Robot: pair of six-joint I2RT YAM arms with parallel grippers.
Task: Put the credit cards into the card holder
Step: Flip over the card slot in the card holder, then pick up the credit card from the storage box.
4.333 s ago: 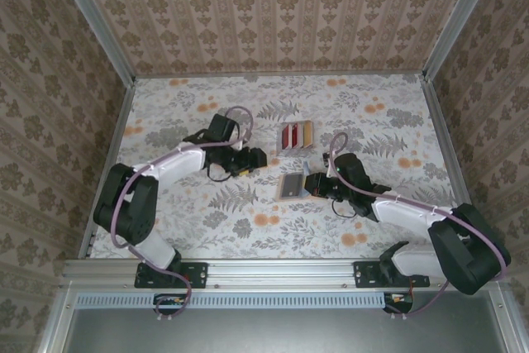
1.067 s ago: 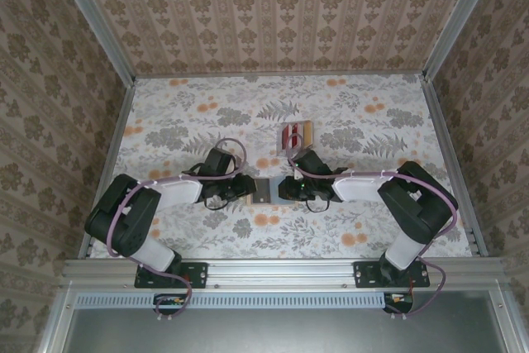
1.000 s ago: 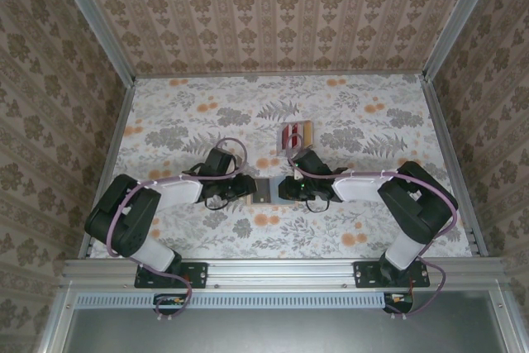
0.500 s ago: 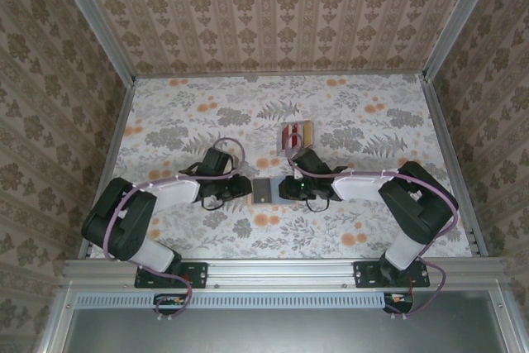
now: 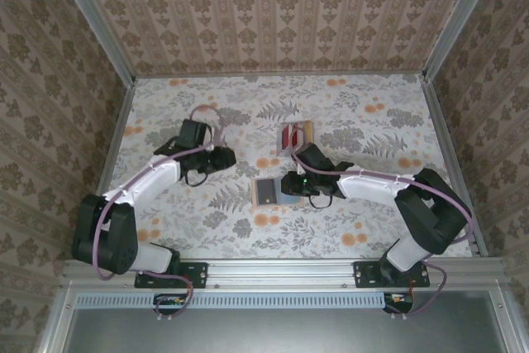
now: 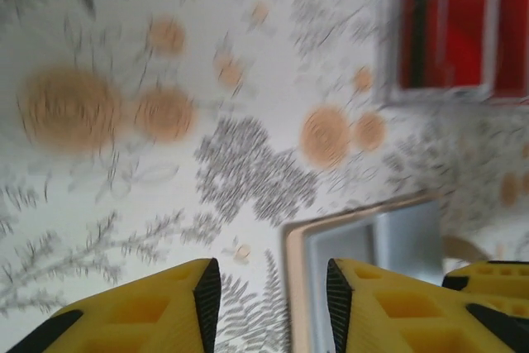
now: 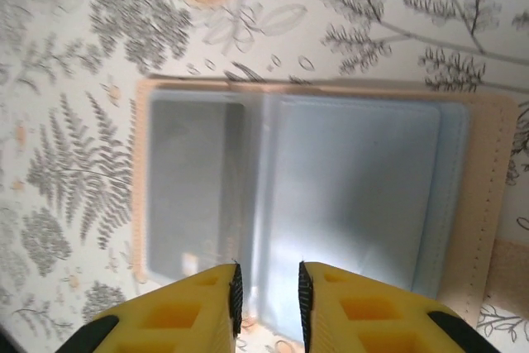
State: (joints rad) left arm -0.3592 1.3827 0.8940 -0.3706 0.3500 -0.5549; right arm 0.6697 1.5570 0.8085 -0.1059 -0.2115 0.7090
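**Floral tabletop and papered enclosure: contents as I see them from the console**

Surface: one tabletop [image 5: 372, 121] covered edge to edge in a pale print of grey ferns and orange blossoms. Three walls [image 5: 281, 14] around it are papered in beige damask stripes, with aluminium posts at the corners. A metal rail [image 5: 281, 273] along the near edge carries both arm bases.

Item 1: card holder [image 5: 269, 192], lying open and flat near the middle of the table, pinkish-tan border and grey-blue pockets facing up.

Item 2: credit cards [image 5: 295, 134], red, dark red and tan-gold, standing in a small pale rack [image 5: 295, 152] just beyond the card holder and apart from it.

Item 3: left gripper [image 6: 269, 287], left of the card holder and clear of it, yellow fingers parted and gripping nothing.

Item 4: right gripper [image 7: 267, 287], at the card holder's right half over the inner pockets, fingers only a narrow slot apart. I see nothing between them, and I cannot tell whether the tips touch the leather.
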